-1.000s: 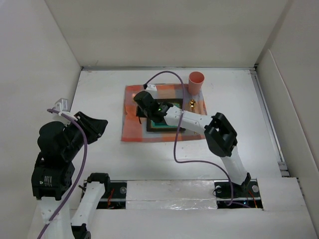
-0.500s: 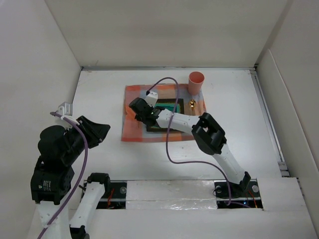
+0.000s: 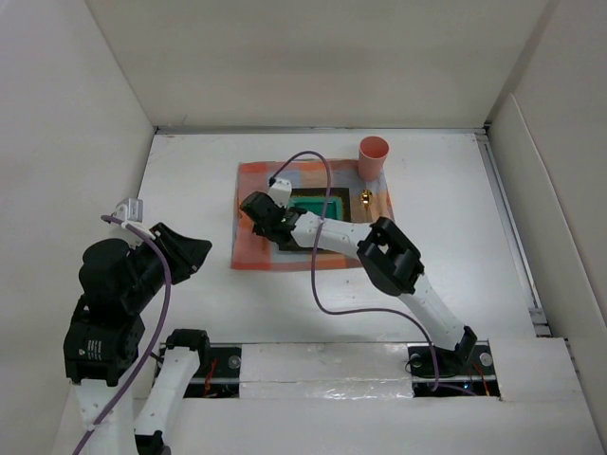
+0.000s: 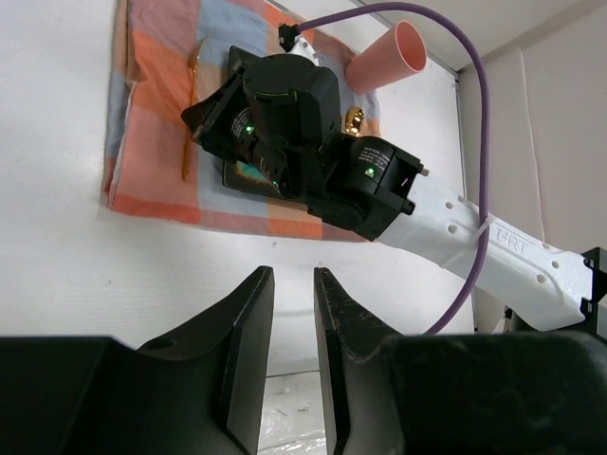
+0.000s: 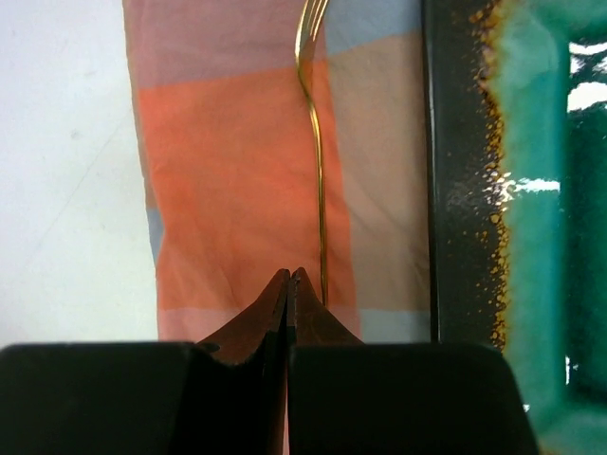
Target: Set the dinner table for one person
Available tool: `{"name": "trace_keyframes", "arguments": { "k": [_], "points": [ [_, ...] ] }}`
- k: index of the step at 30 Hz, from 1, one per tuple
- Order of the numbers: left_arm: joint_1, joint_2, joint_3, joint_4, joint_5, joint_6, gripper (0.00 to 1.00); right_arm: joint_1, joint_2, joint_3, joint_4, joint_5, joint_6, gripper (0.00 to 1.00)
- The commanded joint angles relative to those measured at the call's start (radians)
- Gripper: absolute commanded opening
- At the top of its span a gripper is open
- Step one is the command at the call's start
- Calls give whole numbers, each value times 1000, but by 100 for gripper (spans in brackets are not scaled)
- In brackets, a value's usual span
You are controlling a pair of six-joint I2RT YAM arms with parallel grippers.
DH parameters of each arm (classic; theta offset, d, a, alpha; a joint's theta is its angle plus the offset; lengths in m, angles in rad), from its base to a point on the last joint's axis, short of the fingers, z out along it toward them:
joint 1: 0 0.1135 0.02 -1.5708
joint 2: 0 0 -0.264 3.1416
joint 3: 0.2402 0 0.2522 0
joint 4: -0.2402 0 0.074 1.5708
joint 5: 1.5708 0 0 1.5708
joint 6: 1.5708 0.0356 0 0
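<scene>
Reaching over the checked mat [image 3: 248, 252], the right gripper [image 5: 289, 276] is clenched empty just beside a gold fork [image 5: 317, 180]; the left gripper [image 4: 293, 284] hovers raised, jaws slightly parted, empty; the dinner table [image 3: 446, 227] is plain matte white.

I see a checked mat [image 3: 254, 182] bearing a green square plate [image 3: 314, 202], a gold fork [image 5: 316, 161] beside it, and a pink cup [image 3: 373, 156] at the mat's far right corner.

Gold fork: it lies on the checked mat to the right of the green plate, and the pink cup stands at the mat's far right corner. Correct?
Wrong side. The gold fork lies on the checked mat to the left of the green plate, as the left wrist view shows. The pink cup stands at the mat's far right corner.
</scene>
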Motion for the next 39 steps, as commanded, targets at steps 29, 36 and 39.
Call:
{"name": "trace_keyframes", "arguments": {
  "k": [29, 36, 39],
  "points": [
    [-7, 224, 44, 395, -120, -111, 37, -120, -1308, -579, -224, -162, -414, 100],
    [-7, 491, 138, 443, -509, 157, 39, -442, -1602, -733, -244, 22, -356, 100],
    [-7, 559, 126, 460, -612, 232, 39, -566, -1592, -724, -231, -36, -385, 100]
  ]
}}
